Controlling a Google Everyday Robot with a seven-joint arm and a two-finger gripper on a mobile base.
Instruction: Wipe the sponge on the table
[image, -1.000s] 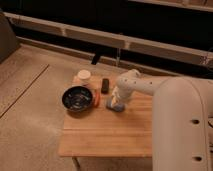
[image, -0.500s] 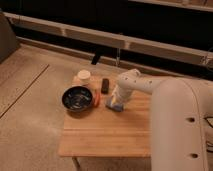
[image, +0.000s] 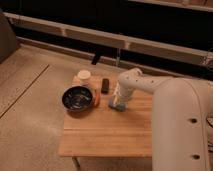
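The table (image: 107, 130) has a light wood plank top and stands in the middle of the camera view. A small blue-grey sponge (image: 118, 106) lies on its right-centre part. My gripper (image: 117, 101) comes down from the white arm straight onto the sponge and grips it, hiding most of its top. The arm's white body fills the right side of the view.
A black bowl (image: 77, 98) sits on the table's left part with a small orange object (image: 97, 100) beside it. A white cup (image: 84, 76) and a small black block (image: 105, 85) stand near the far edge. Speckled floor surrounds the table; a dark wall runs behind.
The gripper and sponge have shifted slightly across the tabletop; the other objects have not moved.
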